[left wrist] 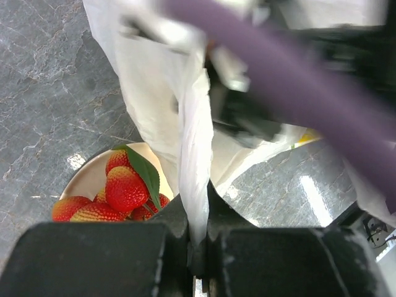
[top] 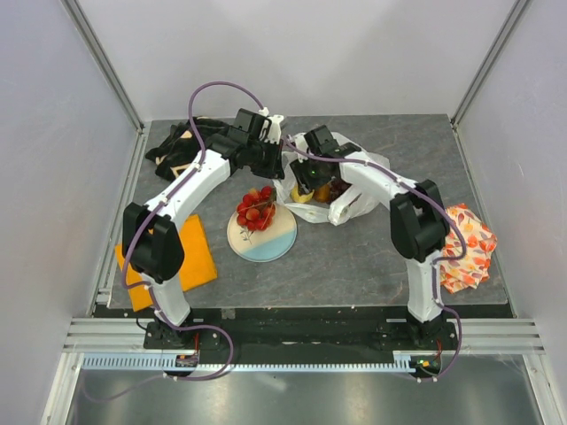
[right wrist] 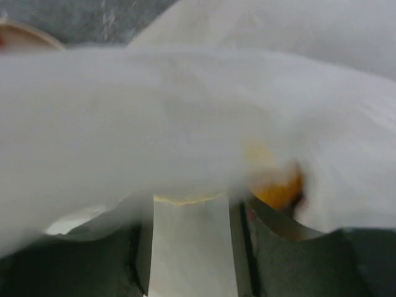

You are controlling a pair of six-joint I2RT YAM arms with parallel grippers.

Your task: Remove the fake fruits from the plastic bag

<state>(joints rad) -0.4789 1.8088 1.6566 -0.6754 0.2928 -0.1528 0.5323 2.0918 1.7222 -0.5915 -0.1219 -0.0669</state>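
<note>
Orange sheet (top: 177,257) lies flat on the grey stone-look desk (top: 354,257), well to the left of both sets of jaws, with a black bag (top: 177,142) behind it. Just left of the left jaws and below them, a round plate (top: 266,241) carries the red berry cluster (top: 255,209), outside the bag. The left jaws are closed tight on a twisted strip of the white plastic bag (left wrist: 195,154), holding it up. To their right the bag's body rests on the desk with its mouth open. Yellow and dark fruits (top: 321,190) sit inside, under the right jaws. The right jaws reach into that mouth with fingers (right wrist: 291,260) apart and film draped across their camera; whether they grip anything cannot be told. An orange fruit (right wrist: 278,189) shows just right of them. Far to their right lies a fruit-patterned cloth (top: 465,248).
</note>
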